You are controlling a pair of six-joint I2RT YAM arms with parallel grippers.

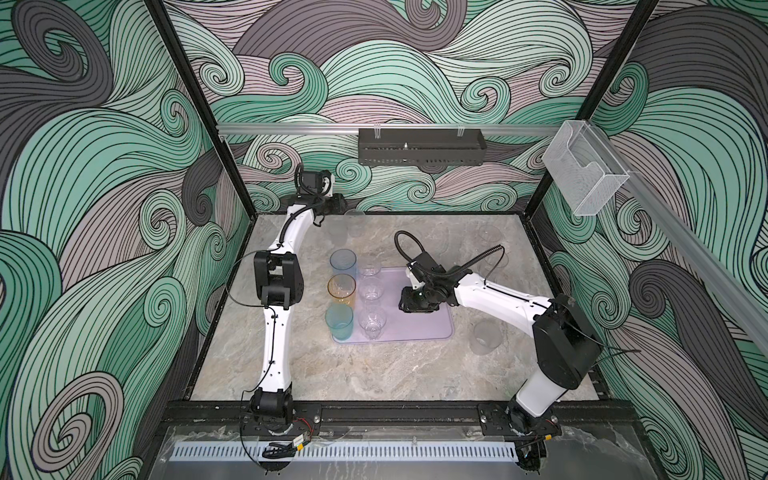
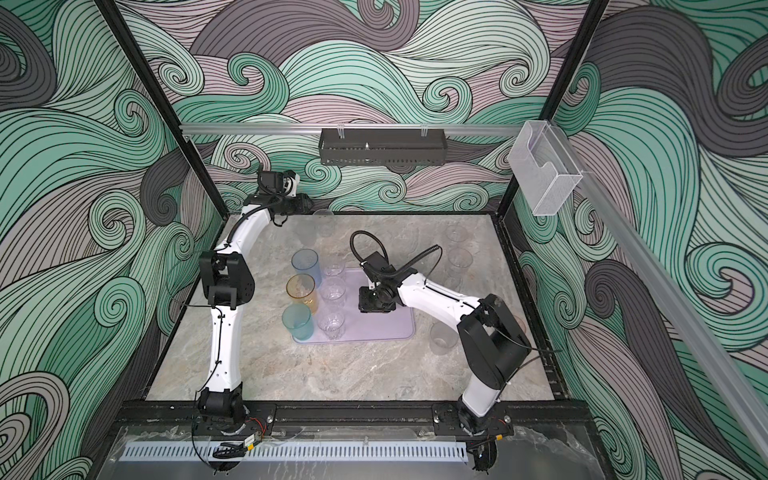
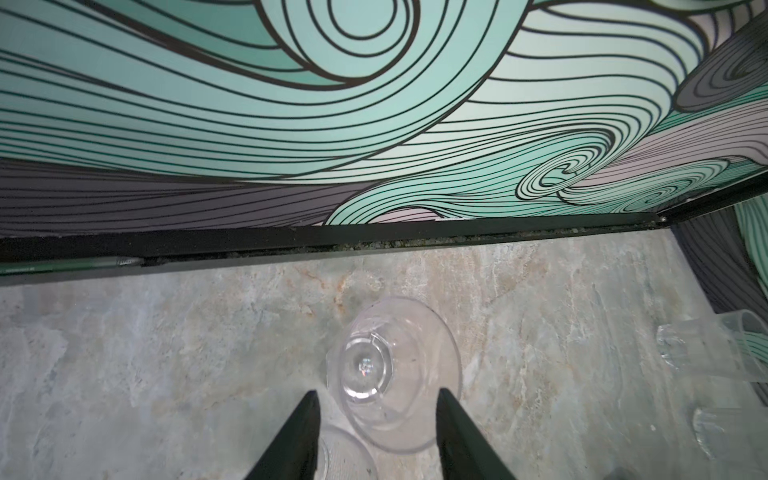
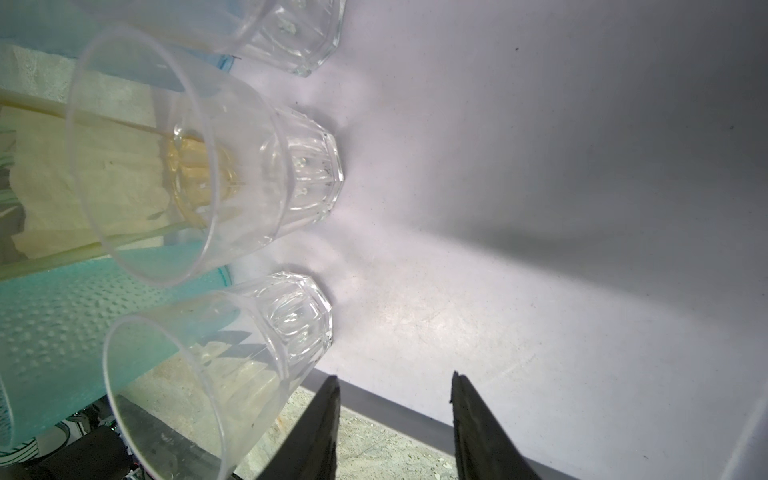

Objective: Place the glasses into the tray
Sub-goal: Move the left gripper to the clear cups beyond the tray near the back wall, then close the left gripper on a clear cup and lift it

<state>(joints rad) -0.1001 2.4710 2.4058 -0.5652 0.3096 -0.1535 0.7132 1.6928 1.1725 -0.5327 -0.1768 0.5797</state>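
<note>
One clear glass [image 3: 395, 374] stands upright — beyond the left jaws' tips.

Soft, even light; both top views are sharp.
Wrist views bend at their edges; a dark shadow crosses the tray [image 4: 540, 124].

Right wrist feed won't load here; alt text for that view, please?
The right gripper is open and empty above the edge of the lavender tray. Ahead of it, three clear faceted glasses stand in a row on the tray, with tall tumblers, blue, amber and teal, behind them.
</note>
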